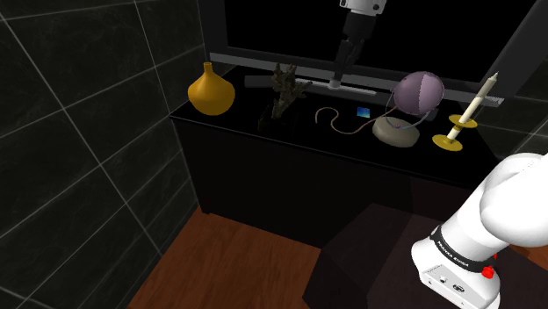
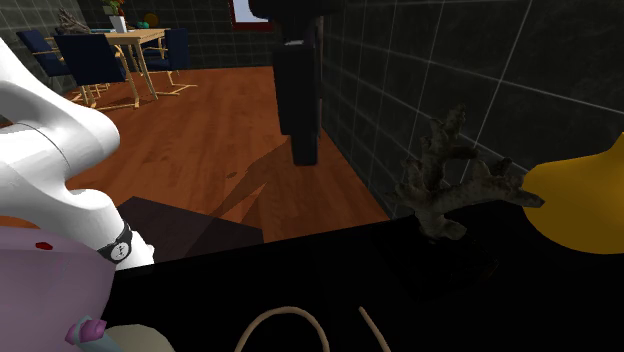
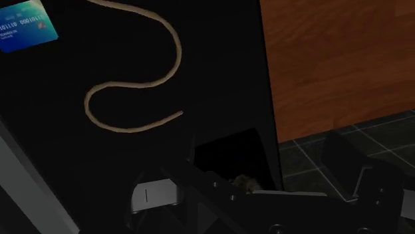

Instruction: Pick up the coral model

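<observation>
Gripper (image 1: 336, 81): black two-finger hand hanging fingers-down above the black cabinet top (image 1: 290, 140), touching nothing. In the wrist view its fingers seem to stand apart with nothing between them, so I judge it open and empty.
Below the gripper: a pale cord (image 3: 133, 80) lies in loose curves on the cabinet top, with a blue card (image 3: 23, 30) just beyond it.
Coral model (image 1: 283, 90): a dark brown branching piece standing upright on the cabinet top. It is on the shoulder view's left of the gripper, between the cord and the vase, and it is not yet under the fingers. In the second exterior view (image 2: 450, 185) it stands to the right of the hanging gripper (image 2: 303, 150).
Step in hand: the approach, as I judge it.
- Carry the hand toward the shoulder view's left until it is centred over the coral.
- Keep the fingers wide and come down around the thick trunk near the base, not the thin branch tips.
- Close gently, then lift straight up.
Risk: the vase stands close on the coral's far side from the gripper, and a wide sideways sweep could knock it.
Yellow vase (image 1: 211, 89): round-bellied and narrow-necked, on the shoulder view's left of the coral. In the second exterior view (image 2: 585, 200) a branch tip overlaps its edge, and I cannot tell whether they touch. Its inside is hidden.
Yellow candle holder (image 1: 452, 140): it stands at the shoulder view's right end of the cabinet top and holds one white candle (image 1: 474, 105), plainly tilted.
Purple ball (image 1: 419, 90): it rests on a pale oval base between the card and the candle holder.
</observation>
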### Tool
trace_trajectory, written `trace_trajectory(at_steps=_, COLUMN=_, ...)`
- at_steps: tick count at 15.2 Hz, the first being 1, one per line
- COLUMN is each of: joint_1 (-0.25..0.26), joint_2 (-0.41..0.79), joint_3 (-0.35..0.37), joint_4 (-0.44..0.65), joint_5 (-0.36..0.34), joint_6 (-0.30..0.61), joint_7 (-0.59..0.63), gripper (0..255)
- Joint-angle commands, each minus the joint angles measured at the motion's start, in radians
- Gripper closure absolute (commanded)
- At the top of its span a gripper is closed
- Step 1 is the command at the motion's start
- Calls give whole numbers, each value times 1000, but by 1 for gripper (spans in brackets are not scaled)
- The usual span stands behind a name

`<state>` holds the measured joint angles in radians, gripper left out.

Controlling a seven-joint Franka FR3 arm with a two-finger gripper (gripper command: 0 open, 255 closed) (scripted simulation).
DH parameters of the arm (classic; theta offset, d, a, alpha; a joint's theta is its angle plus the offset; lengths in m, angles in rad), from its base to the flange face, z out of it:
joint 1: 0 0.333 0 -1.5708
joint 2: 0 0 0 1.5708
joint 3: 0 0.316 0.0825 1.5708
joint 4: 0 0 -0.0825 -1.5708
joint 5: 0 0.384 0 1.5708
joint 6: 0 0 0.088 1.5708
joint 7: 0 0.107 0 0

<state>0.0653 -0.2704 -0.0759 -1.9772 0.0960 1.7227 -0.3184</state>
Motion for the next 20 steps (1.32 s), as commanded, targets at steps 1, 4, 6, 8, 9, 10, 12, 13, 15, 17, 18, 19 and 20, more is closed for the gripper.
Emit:
trace_trajectory(at_steps=1, joint_1=10, joint_2=92, joint_3=-13, joint_4=85, joint_5=32, joint_6=1, joint_7=-56, gripper=0)
trace_trajectory(at_steps=4, joint_1=18, joint_2=215, joint_3=-22, joint_4=202, joint_5=82, joint_6=-5, joint_7=-131, gripper=0)
trace_trajectory(at_steps=6, joint_1=20, joint_2=299, joint_3=-22, joint_4=289, joint_5=116, joint_6=-18, joint_7=-178, gripper=0)
trace_trajectory(at_steps=8, joint_1=19, joint_2=384, joint_3=-19, joint_4=386, joint_5=149, joint_6=-38, joint_7=-221, gripper=0)
trace_trajectory(at_steps=9, joint_1=18, joint_2=397, joint_3=-18, joint_4=400, joint_5=153, joint_6=-41, joint_7=-227, gripper=0)
trace_trajectory(at_steps=10, joint_1=18, joint_2=396, joint_3=-17, joint_4=385, joint_5=153, joint_6=-28, joint_7=-230, gripper=0)
trace_trajectory(at_steps=12, joint_1=19, joint_2=394, joint_3=-16, joint_4=357, joint_5=154, joint_6=-1, joint_7=-235, gripper=0)
trace_trajectory(at_steps=13, joint_1=19, joint_2=393, joint_3=-16, joint_4=343, joint_5=155, joint_6=12, joint_7=-238, gripper=0)
trace_trajectory(at_steps=15, joint_1=20, joint_2=393, joint_3=-16, joint_4=316, joint_5=156, joint_6=38, joint_7=-244, gripper=0)
trace_trajectory(at_steps=17, joint_1=21, joint_2=393, joint_3=-15, joint_4=295, joint_5=157, joint_6=59, joint_7=-248, gripper=0)
trace_trajectory(at_steps=18, joint_1=21, joint_2=394, joint_3=-15, joint_4=295, joint_5=157, joint_6=59, joint_7=-248, gripper=0)
trace_trajectory(at_steps=19, joint_1=20, joint_2=394, joint_3=-15, joint_4=296, joint_5=157, joint_6=58, joint_7=-248, gripper=255)
trace_trajectory(at_steps=20, joint_1=21, joint_2=393, joint_3=-15, joint_4=295, joint_5=157, joint_6=58, joint_7=-248, gripper=255)
